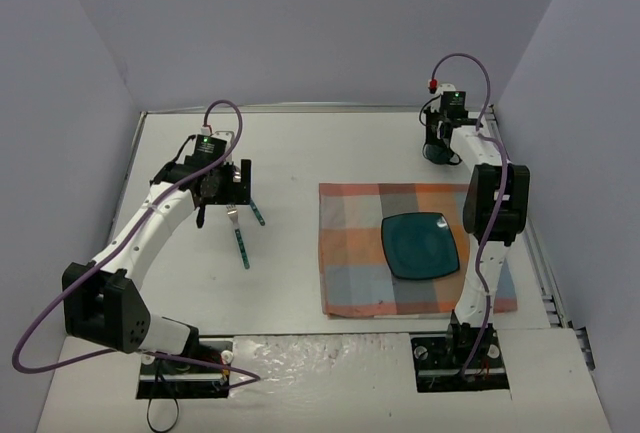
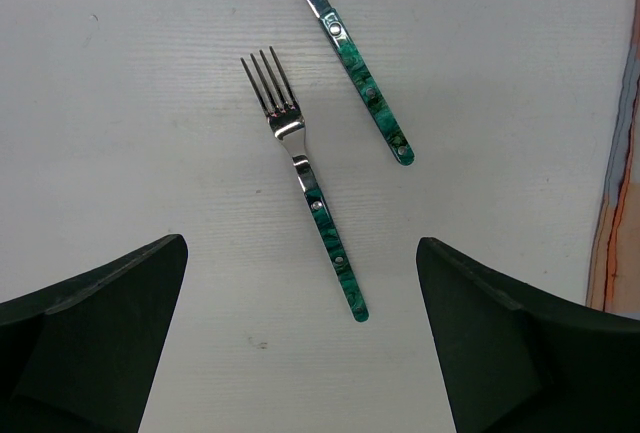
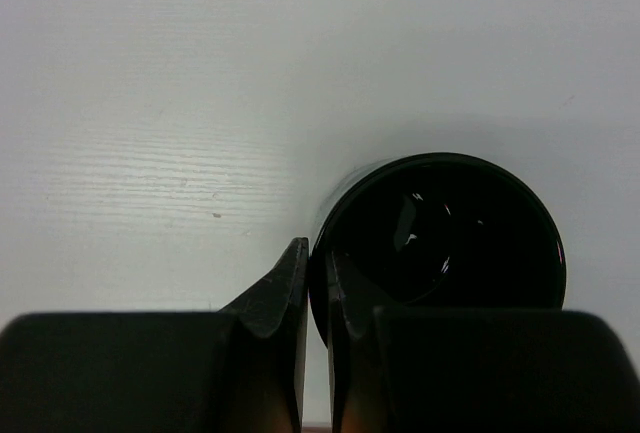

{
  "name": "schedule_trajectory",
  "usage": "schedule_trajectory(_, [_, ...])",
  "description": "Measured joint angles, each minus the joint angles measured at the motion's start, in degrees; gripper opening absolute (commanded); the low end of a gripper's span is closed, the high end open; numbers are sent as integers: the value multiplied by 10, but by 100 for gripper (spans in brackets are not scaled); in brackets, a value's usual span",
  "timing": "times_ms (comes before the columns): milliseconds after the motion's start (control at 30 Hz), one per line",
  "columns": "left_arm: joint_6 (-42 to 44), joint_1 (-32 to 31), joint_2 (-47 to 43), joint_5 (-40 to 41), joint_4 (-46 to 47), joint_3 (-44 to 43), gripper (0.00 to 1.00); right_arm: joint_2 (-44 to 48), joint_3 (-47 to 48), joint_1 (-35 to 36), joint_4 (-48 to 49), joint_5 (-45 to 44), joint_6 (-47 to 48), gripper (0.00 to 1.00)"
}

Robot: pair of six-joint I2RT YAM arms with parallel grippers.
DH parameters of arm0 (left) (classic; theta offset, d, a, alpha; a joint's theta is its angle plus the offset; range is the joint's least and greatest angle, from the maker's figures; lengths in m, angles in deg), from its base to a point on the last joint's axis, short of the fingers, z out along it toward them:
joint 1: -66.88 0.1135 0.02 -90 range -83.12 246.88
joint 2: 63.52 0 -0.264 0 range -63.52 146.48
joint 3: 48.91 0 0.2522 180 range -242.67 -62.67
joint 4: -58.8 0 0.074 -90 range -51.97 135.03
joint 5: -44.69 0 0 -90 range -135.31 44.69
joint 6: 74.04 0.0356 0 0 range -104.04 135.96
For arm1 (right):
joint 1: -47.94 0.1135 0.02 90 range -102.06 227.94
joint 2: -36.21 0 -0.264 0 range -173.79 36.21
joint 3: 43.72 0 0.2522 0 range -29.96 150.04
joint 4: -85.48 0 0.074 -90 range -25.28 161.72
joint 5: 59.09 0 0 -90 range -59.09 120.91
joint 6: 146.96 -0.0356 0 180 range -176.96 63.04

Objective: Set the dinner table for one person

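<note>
White dinner table point(image 1: 290, 153), plaid cloth point(image 1: 350, 253) at right. The left gripper point(image 2: 302, 243), wide open and empty, hangs above the fork point(image 2: 305, 188), whose long axis runs slightly askew between its jaws. The right gripper point(image 3: 315, 263) pinches the rim of the black cup point(image 3: 440, 243).

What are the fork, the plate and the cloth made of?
The fork looks like shiny steel at the prongs, which mirror the light. Its marbled green handle is probably plastic or resin, with small metal rivets. The plate seems to be glazed ceramic or glass: dark teal and glossy. The cloth looks like woven fabric, matte, with a plaid pattern.
</note>
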State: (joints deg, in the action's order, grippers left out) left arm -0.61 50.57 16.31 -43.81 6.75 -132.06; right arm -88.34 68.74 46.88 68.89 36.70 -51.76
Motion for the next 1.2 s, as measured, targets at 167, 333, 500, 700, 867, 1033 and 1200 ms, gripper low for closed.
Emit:
schedule_trajectory(167, [0,0,0,0,0,0,97,12,-13,0,-8,-10,12,0])
schedule_trajectory(333, [0,0,0,-2,0,0,97,92,-82,0,-53,-26,27,0])
schedule_trajectory(500, [0,0,-2,-2,0,0,97,219,-166,-1,-74,-45,40,0])
schedule_trajectory(700, [0,0,-2,-8,0,0,97,313,-268,-9,-55,-33,53,0])
schedule_trajectory(867, [0,0,-2,-12,0,0,97,321,-334,-31,-46,-6,77,0])
schedule_trajectory(1033, [0,0,-9,-7,0,0,97,322,-355,-62,-45,5,97,0])
schedule_trajectory(1200, [0,0,-15,3,0,0,97,325,-363,-75,-17,10,109,0])
